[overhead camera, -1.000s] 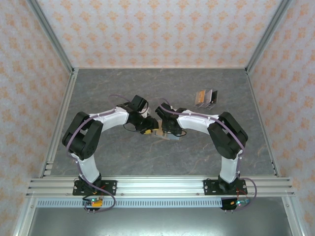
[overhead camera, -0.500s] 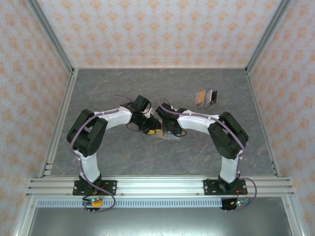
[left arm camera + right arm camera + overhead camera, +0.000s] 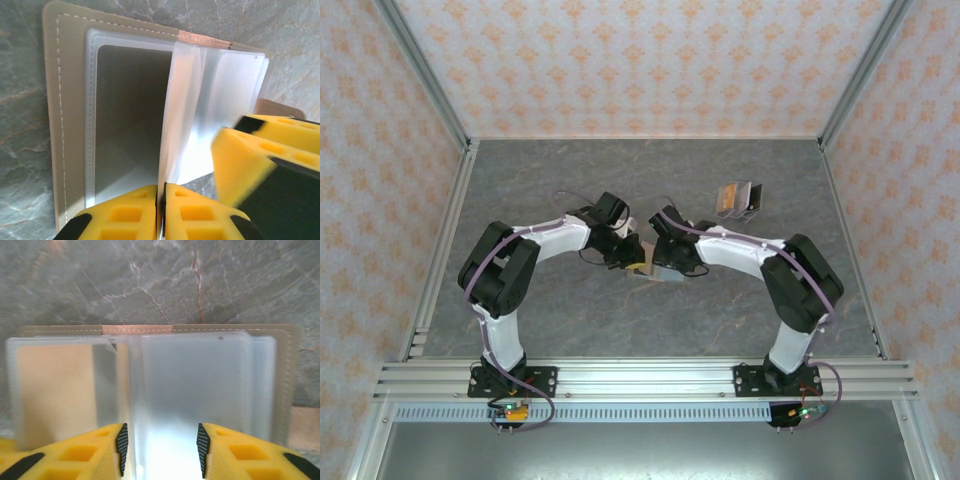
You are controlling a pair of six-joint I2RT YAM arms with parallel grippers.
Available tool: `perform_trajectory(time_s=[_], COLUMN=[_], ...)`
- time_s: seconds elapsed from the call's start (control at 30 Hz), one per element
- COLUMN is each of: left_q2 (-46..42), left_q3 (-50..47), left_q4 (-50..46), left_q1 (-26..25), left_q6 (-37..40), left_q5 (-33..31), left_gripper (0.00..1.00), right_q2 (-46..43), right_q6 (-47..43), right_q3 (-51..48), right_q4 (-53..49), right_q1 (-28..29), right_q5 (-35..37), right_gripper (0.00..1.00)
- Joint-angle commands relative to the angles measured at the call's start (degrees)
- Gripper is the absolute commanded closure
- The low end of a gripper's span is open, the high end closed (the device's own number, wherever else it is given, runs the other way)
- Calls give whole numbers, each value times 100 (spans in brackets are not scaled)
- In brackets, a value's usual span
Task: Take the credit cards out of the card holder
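Setting: grey marbled tabletop (image 3: 570, 320) inside a booth of orange-patterned walls.
Card holder: one, lying open flat at the centre of the top view (image 3: 655, 272), tan cover down, frosted plastic sleeves fanned upward (image 3: 150, 100).
Left pincer: coming in from 9 o'clock (image 3: 632, 256); in its wrist view the yellow fingers (image 3: 130, 212) are clenched on the edge of one clear sleeve leaf.
Right pincer: from 3 o'clock (image 3: 665, 262); jaws parted and straddling the sleeve stack in its wrist view (image 3: 160, 442), gripping nothing I can make out.
Step in hand: looks like leafing through the sleeves, the left pinning a page while the right lines up for a card.
Next move: likely the right must close on a card edge, not on bare plastic, and draw it out.
Cards: a dark one and a tan one visible in the sleeves, no full count.
Other: one small tan-and-dark object at 1 o'clock (image 3: 737, 199), too small to identify.
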Motion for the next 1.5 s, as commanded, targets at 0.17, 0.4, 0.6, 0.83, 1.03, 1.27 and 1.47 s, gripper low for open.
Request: perform_trajectory(time_s=[0.17,0.4,0.6,0.83,1.03,1.27,1.47], left_q2=[-742,-1051,-689,-744,-1091,-1367,-1319], left_q3=[-2,75,351,205,87,-493,-689], left_q4=[-1361,-1397,-864,-6,-296,-105,46], left_q1=[74,20,-48,-73,35,320,562], left_q6=[222,5,-78,-603,-649,-868,-988], left_q5=[-1853,-2044,-1172,-581,-968,-1489,-1548], left_gripper=[91,81,57,40,34,42,54], right_q2=[-1006,-1401,-1524,-1680,-1534,-748,89], right_q6=[-117,-399,-603,-644,-555,-822,-754], right_q3=[-322,-565,-578,-664,-571,240,889], right_q4=[335,334,303,448,615,80,-68], right_q1=[-209,-398,-571,-582,-566,-252,59], right_q5=[115,-1,-181,-463,-749,-963,-812], right_gripper=[39,33,33,34,36,56,70])
